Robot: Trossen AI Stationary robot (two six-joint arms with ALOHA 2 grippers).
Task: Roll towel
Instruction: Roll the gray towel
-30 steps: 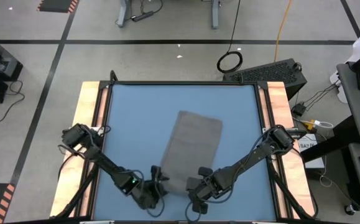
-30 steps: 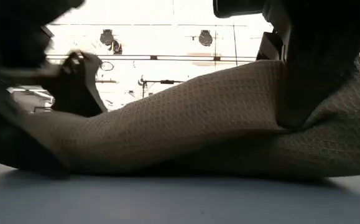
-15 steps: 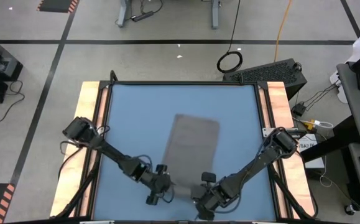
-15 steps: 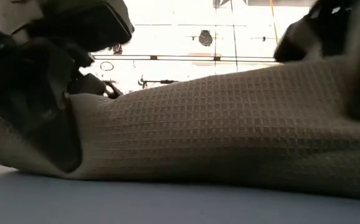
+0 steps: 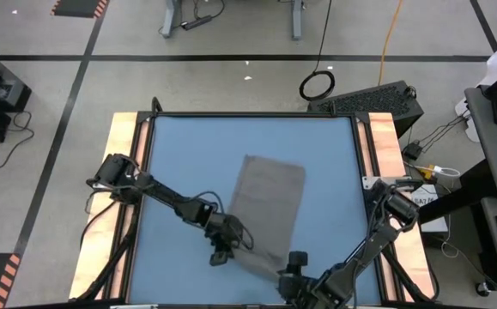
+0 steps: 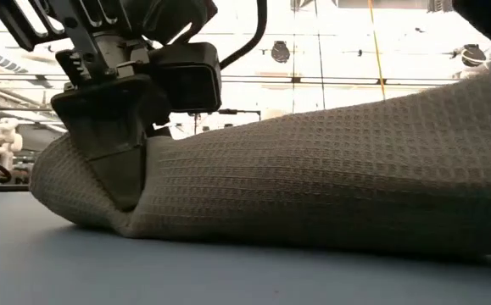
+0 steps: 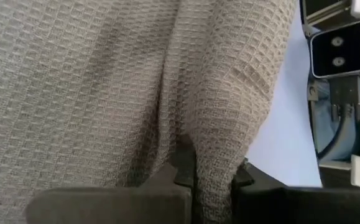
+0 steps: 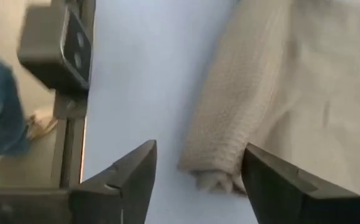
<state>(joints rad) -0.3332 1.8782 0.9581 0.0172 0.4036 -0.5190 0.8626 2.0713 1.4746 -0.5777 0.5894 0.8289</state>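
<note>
Right gripper (image 5: 293,276) seen at near table edge, fingers apart, holding nothing, just clear of towel's rolled near end.

Left gripper (image 5: 223,243) clamped on fold at towel's near left corner; pinch seen in left wrist view.

Towel (image 5: 268,196) laid mid blue tabletop (image 5: 179,154), near end rolled over, far part flat.

Step judged: early roll, first turn formed.

Next move judged to call for regrasp by right gripper, roll carried evenly toward far edge.

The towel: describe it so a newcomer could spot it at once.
On the blue table, slightly right of centre, lies the towel, a grey waffle-weave cloth. Its near edge is rolled up, with the left pincer shut on one corner; it is the only cloth there.
</note>
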